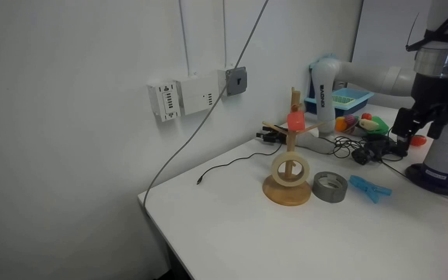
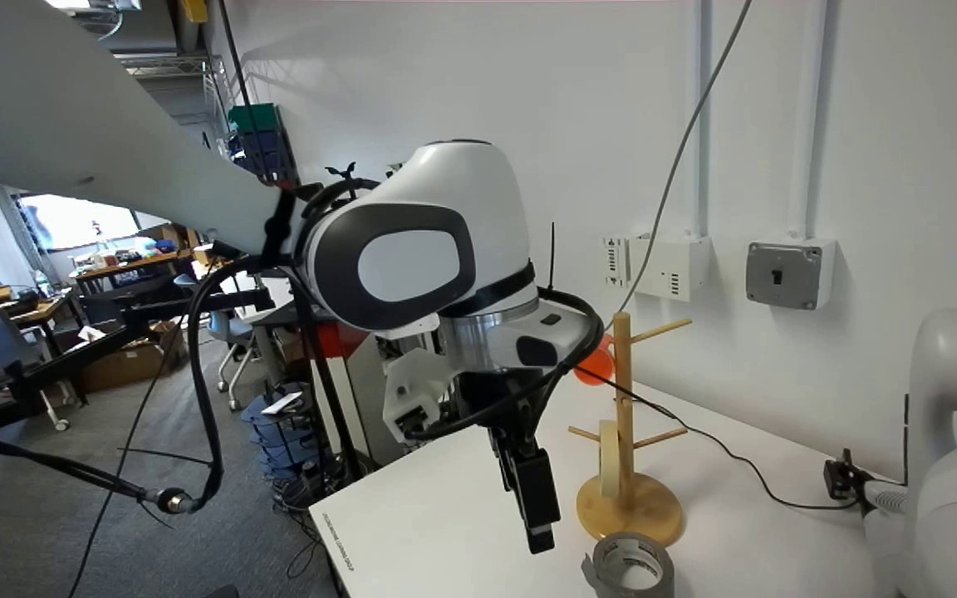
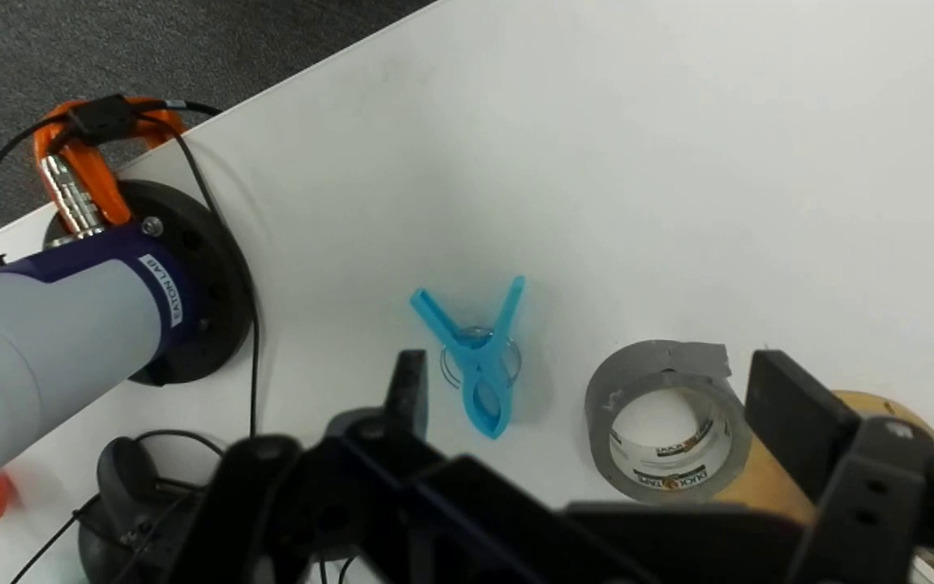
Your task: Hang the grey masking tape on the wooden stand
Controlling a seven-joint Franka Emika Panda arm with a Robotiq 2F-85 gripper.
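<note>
You had the hand [image 3: 601,401] up over the table [image 1: 305,241], its two fingers spread wide. The grey masking tape [image 1: 328,193] lay flat just beside the wooden stand [image 1: 286,197], where a cream tape ring [image 1: 289,156] hung.

A: And there's the grey ring-shaped roll of masking tape [image 1: 329,193], lying flat on the white tabletop [image 1: 270,233], hole facing up!
B: Loose end poking out from its side, and the wrist view gives us dark print on the pale inner core.
A: Just beside it, the light tan wooden stand [image 1: 291,146], bolt upright: thick round base, straight post, thin pegs slanting out.
B: Roll and base touching? Can't tell from here!
</note>
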